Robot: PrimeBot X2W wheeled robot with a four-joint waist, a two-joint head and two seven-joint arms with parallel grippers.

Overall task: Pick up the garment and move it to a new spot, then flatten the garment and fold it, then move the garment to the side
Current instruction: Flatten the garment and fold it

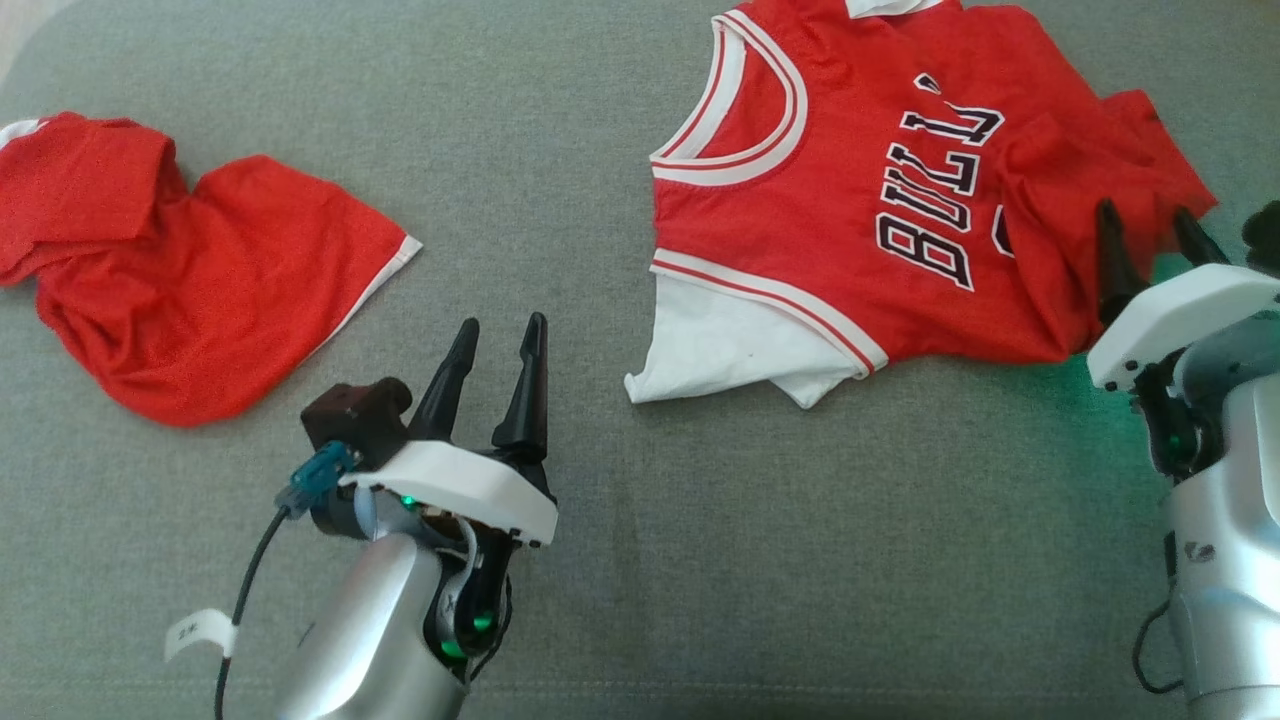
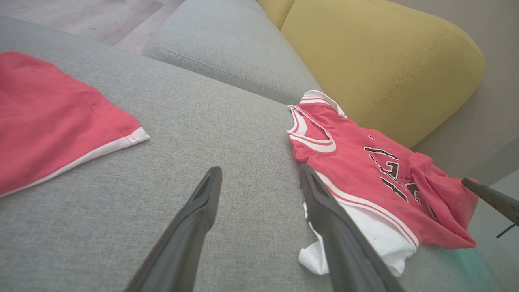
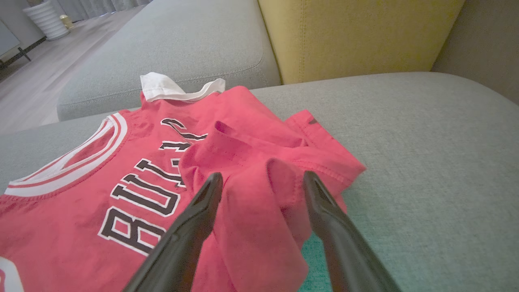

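A: Position of the jersey [image 1: 850, 200] [image 2: 357, 162] [image 3: 61, 211]?

B: It lies on the grey sofa seat [image 1: 700, 550] [image 2: 202, 113] [image 3: 425, 142], at the far right. A yellow cushion [image 2: 377, 61] [image 3: 357, 36] stands behind it.

A: Orientation?

B: Front side up. The long axis runs left to right, with the neck opening at the left end and the hem at the right end. The lettering runs near to far across the chest. White cloth sticks out from under the striped armhole on the near-left side. The right end is not flat and is bunched into raised folds.

A: Right gripper [image 1: 1145, 210] [image 3: 261, 176]?

B: Its fingers are spread wide. It sits at the bunched right end of the jersey, with one raised fold standing between the two fingers. The jaws are not closed on the fold. I cannot tell whether the tips touch the cloth.

A: Left gripper [image 1: 503, 325] [image 2: 260, 170]?

B: Its fingers are also spread wide and hold nothing. It is over bare seat fabric, left of the jersey's white corner and apart from it.

A: Anything else on the seat?

B: Red shorts [image 1: 220, 290] [image 2: 48, 121] with white trim lie crumpled at the far left, well apart from the jersey. The left gripper is between the two garments.
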